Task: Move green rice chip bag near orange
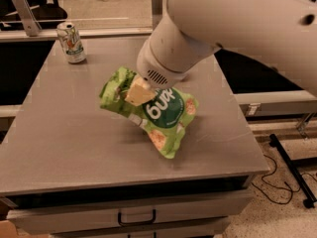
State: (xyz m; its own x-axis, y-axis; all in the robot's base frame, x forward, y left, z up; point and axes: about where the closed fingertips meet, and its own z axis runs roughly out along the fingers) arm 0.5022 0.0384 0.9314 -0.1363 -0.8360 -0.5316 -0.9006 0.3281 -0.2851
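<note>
jaws around green rice chip bag (168,112)

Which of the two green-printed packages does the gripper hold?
The green rice chip bag: the gripper is shut on its crumpled upper left end. The drink can stands upright and alone, far back on the left.
</note>
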